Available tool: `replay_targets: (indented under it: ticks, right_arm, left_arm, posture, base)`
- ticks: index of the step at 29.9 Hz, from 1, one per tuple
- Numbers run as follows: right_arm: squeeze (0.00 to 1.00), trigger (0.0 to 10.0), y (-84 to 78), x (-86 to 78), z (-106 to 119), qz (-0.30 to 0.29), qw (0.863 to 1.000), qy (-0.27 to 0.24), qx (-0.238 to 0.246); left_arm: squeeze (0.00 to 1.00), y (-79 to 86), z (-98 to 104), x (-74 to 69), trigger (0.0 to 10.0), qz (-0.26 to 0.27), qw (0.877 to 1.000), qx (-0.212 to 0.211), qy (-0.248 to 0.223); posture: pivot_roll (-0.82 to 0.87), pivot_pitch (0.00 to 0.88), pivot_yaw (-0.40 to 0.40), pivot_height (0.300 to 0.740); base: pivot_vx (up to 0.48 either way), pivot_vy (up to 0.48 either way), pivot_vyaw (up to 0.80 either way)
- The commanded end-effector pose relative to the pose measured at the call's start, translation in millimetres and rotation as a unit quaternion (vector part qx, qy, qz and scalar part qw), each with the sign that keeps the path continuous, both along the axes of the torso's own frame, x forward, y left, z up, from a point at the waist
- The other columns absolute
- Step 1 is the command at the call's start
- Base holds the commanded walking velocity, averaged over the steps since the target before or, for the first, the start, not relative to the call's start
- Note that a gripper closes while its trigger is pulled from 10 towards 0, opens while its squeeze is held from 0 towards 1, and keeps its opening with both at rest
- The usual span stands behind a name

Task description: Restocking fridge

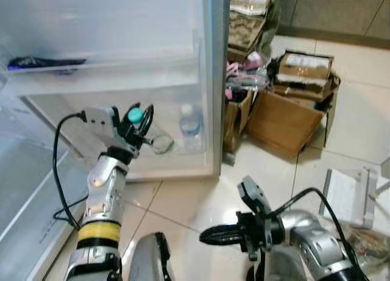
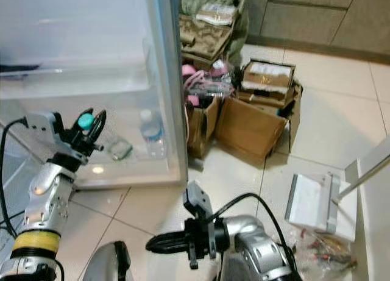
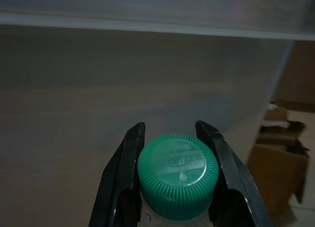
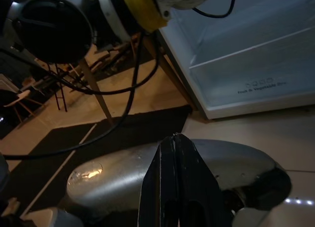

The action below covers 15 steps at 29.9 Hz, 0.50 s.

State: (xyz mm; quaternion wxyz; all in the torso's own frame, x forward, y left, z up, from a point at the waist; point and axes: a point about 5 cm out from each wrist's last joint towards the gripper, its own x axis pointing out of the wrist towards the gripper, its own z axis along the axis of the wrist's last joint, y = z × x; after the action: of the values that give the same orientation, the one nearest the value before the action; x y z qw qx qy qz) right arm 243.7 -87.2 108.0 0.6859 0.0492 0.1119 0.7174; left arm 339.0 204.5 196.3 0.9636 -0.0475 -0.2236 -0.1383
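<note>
Nearest the head camera, the right gripper (image 1: 210, 235) hangs low over the tiled floor (image 1: 183, 202), its two black fingers (image 4: 172, 182) pressed together with nothing between them; it points toward the robot's left, and the right wrist view shows a silver limb casing (image 4: 147, 175) directly beyond the fingertips. Farther forward, the left gripper (image 1: 139, 119) is raised at the open fridge (image 1: 122, 67), level with the lowest compartment. Its jaws are clamped on the bottle (image 1: 149, 135), one finger on each side just below the cap (image 3: 178, 174). That cap is green, round, with a ribbed edge and raised lettering on its top that is too faint to read in full. The body is clear plastic and see-through, lying tilted, with the cap end toward the robot and the base end pointing toward the fridge door. A second bottle (image 1: 191, 128) of clear plastic with a pale cap stands upright in the bottom shelf of the open fridge door, near the right-hand wall and just beside the held one. Above, a translucent shelf (image 1: 103, 67) carries a dark flat item (image 1: 42, 63). To the right of the fridge, open cardboard boxes (image 1: 292, 110) sit on the tiles with packaged goods inside.
</note>
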Motion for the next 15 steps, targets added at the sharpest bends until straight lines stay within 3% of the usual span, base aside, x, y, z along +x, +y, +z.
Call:
replay_targets:
  ticks: [1, 4, 9, 11, 15]
  right_arm:
    - [0.00, 10.0, 3.1, -5.2, -1, 0.003, 1.000, 0.009, 0.006]
    - [0.00, 10.0, 6.5, -4.6, 4, -0.006, 1.000, 0.001, 0.011]
    - [0.00, 10.0, 9.8, -5.2, 10, 0.002, 1.000, -0.006, 0.019]
    - [0.00, 10.0, 16.0, -8.3, 26, 0.027, 0.998, -0.019, 0.043]
    - [0.00, 10.0, 16.9, -8.7, 31, 0.033, 0.998, -0.023, 0.050]
  left_arm:
    - [0.00, 8.6, -10, -0.3, 10.0, 0.021, 0.999, -0.002, 0.025]
    - [0.00, 8.8, -16, 5.3, 10.0, 0.027, 0.998, -0.020, 0.051]
    - [0.00, 9.8, -26, 9.9, 10.0, 0.047, 0.996, -0.006, 0.081]
    - [0.00, 11.7, -35, 12.6, 10.0, 0.062, 0.993, -0.014, 0.100]
    - [0.00, 11.5, -34, 14.3, 10.0, 0.069, 0.992, -0.017, 0.101]
  posture:
    - [-0.10, 0.350, 0.061, 0.490]
    - [-0.10, 0.369, 0.060, 0.490]
    - [-0.10, 0.376, 0.060, 0.490]
    - [-0.11, 0.388, 0.061, 0.490]
    - [-0.11, 0.391, 0.061, 0.490]
  base:
    - [0.000, 0.000, 0.00]
    - [0.000, 0.000, 0.00]
    - [0.000, 0.000, 0.00]
    - [0.000, 0.000, 0.00]
    - [0.000, 0.000, 0.00]
